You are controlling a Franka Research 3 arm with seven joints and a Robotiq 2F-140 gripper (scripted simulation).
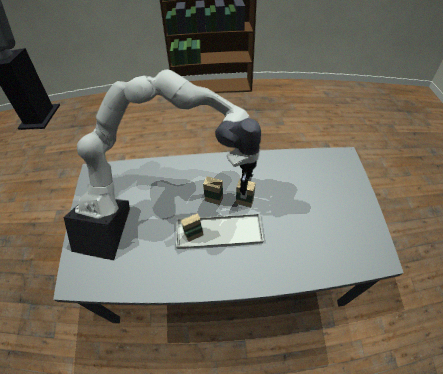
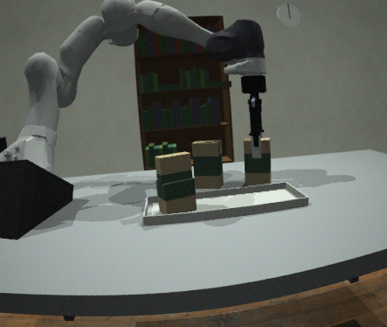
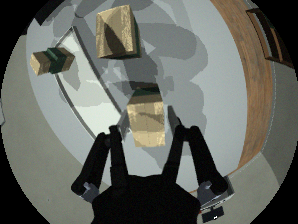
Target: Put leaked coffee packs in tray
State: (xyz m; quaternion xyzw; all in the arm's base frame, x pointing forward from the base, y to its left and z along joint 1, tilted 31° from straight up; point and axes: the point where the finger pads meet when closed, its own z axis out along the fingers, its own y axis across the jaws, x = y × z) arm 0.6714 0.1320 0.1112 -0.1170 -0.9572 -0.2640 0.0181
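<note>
Three tan coffee packs with dark green bands are in view. One pack (image 1: 192,226) stands inside the left end of the shallow grey tray (image 1: 219,230); it also shows in the exterior view (image 2: 175,188) and the wrist view (image 3: 52,63). Two packs stand upright on the table behind the tray: the middle pack (image 1: 213,189) (image 2: 207,163) (image 3: 117,31) and the right pack (image 1: 245,193) (image 2: 257,162) (image 3: 147,119). My gripper (image 1: 244,187) (image 2: 257,146) (image 3: 148,113) points straight down over the right pack. Its fingers straddle the pack's top on its two big sides, open with small gaps.
The tray (image 2: 224,202) lies just in front of the two standing packs; its right part holds nothing. The arm's black base block (image 1: 97,232) stands at the table's left side. A bookshelf (image 1: 207,42) stands far behind the table.
</note>
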